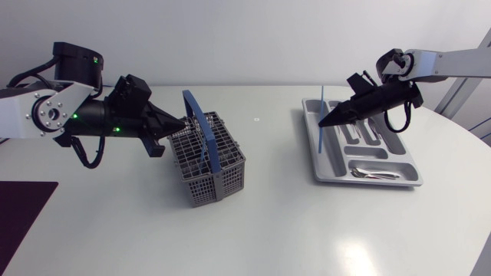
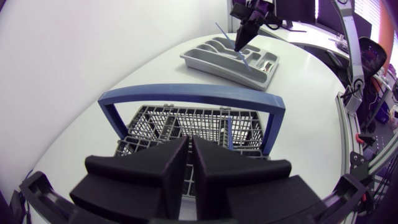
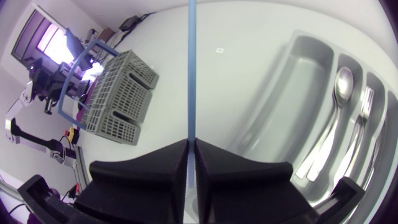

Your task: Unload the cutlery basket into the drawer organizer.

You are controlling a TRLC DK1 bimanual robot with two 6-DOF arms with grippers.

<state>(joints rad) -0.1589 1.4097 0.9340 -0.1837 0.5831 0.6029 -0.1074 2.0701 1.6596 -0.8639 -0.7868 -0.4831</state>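
The grey wire cutlery basket (image 1: 222, 170) with a blue arch handle (image 1: 198, 115) stands left of centre. My left gripper (image 1: 182, 123) is shut, its tips at the basket's left rim; nothing shows between the fingers (image 2: 168, 168). A blue piece (image 2: 229, 132) stands inside the basket (image 2: 155, 121). The grey drawer organizer (image 1: 326, 170) lies at the right. My right gripper (image 1: 326, 120) hangs over its left end, shut on a thin blue utensil (image 1: 321, 138) held at a slant. That utensil (image 3: 191, 68) runs straight out from between the right fingers (image 3: 155, 168).
A spoon (image 3: 341, 84) and a fork (image 3: 367, 102) lie in the organizer's narrow compartments (image 3: 292, 93); more metal cutlery (image 1: 376, 172) fills its front slot. A dark mat (image 1: 19, 211) covers the front left corner of the table.
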